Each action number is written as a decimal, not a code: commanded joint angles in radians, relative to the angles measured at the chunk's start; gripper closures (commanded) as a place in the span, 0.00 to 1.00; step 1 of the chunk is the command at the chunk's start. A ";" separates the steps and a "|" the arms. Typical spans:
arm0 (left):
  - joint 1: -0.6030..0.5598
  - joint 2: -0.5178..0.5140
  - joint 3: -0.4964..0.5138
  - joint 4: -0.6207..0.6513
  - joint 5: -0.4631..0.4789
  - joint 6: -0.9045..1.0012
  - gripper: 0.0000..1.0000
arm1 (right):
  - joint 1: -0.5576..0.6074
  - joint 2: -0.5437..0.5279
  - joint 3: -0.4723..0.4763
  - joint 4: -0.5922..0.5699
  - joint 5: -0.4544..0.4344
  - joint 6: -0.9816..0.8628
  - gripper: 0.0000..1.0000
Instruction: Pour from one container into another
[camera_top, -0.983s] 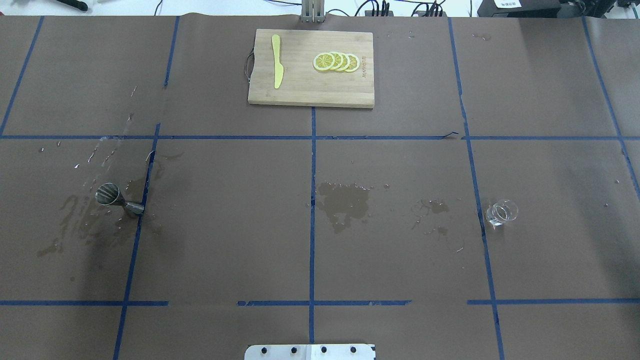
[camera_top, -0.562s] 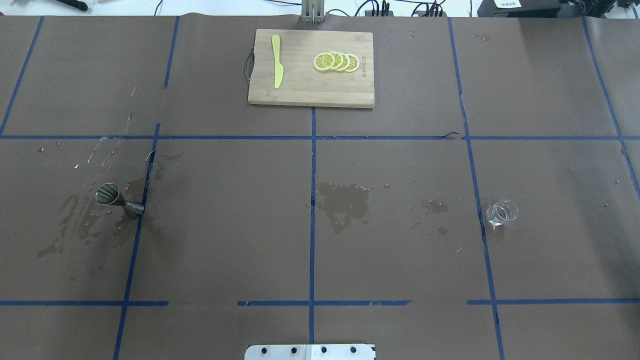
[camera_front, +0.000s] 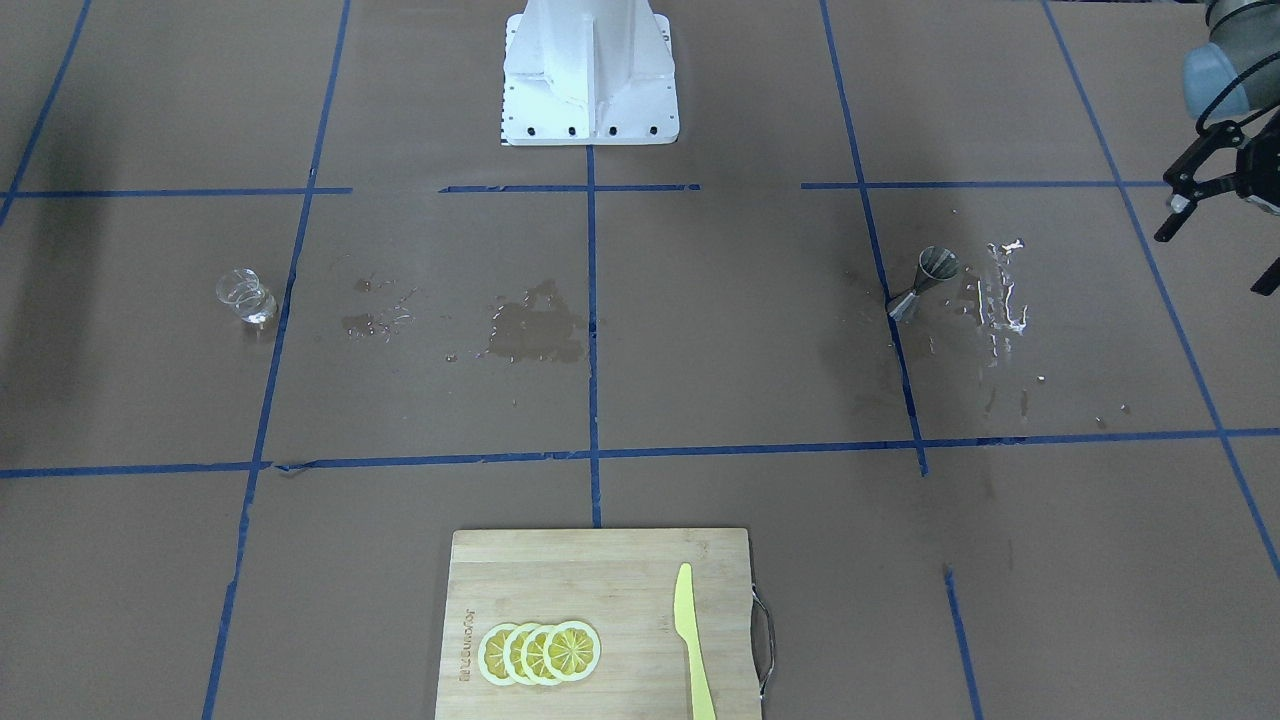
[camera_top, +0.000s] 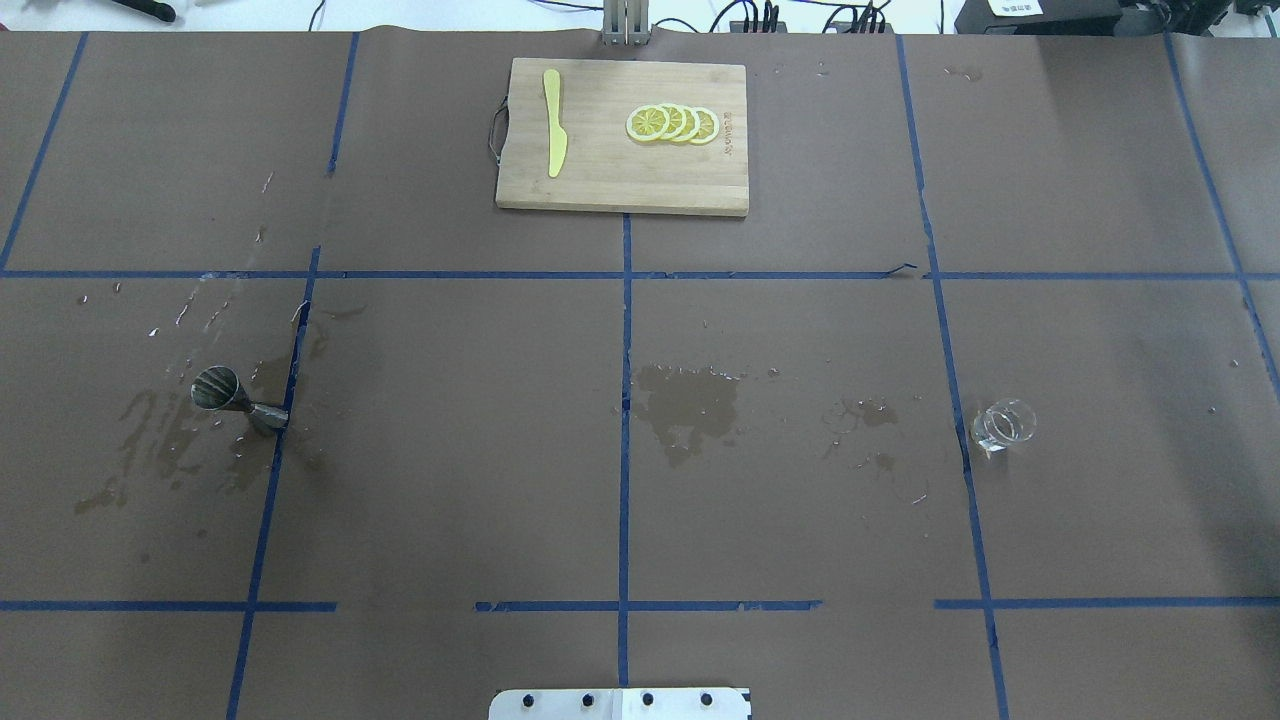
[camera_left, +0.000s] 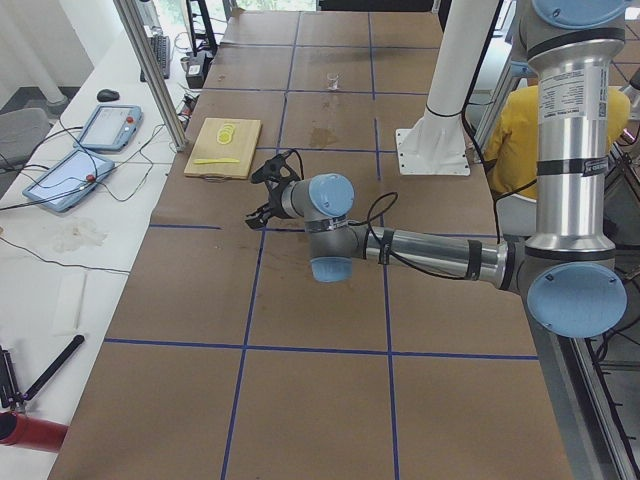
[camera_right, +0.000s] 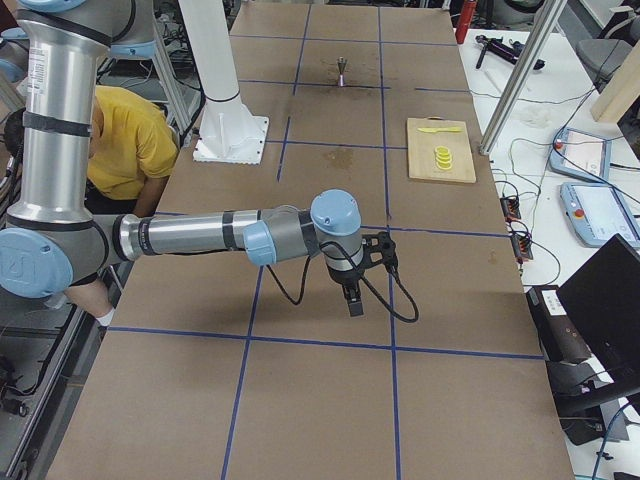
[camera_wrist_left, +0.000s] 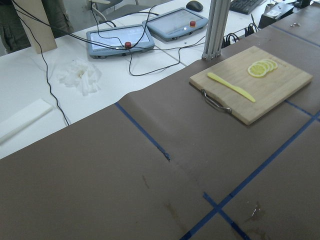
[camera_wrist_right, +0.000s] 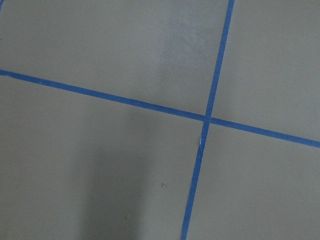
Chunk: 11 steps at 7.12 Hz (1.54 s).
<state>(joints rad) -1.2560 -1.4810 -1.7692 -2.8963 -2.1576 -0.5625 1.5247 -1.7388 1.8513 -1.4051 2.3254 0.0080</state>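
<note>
Left gripper: fingers spread wide, nothing between them, held above the brown-paper table out at the robot's 9 o'clock, apart from the jigger; right gripper: seen only from the side, fingers pointing down over bare paper at the 3 o'clock end of the table, and whether it is spread or closed cannot be told; steel jigger: middle row, 9 o'clock of the table's centre, standing upright with its wider cone up and its foot on a blue tape line, streaks and droplets of wet around it; wet patch: dark stain just past the centre tape line; clear cup: middle row, 3 o'clock of the wet patch, upright just beside a tape line, well apart from the jigger, contents not discernible; cutting board: far edge at 12 o'clock, bearing a yellow knife and a fan of lemon slices
</note>
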 joint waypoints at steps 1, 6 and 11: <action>0.129 0.024 -0.036 -0.084 0.196 -0.112 0.00 | 0.000 -0.002 -0.001 0.000 0.002 0.001 0.00; 0.695 0.090 -0.036 -0.166 0.952 -0.249 0.00 | 0.000 -0.008 0.002 0.000 0.002 0.001 0.00; 1.012 0.110 0.042 -0.166 1.380 -0.364 0.00 | 0.000 -0.008 0.002 0.000 0.002 0.001 0.00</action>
<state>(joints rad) -0.2641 -1.3720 -1.7479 -3.0599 -0.8242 -0.9186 1.5248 -1.7472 1.8523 -1.4051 2.3271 0.0088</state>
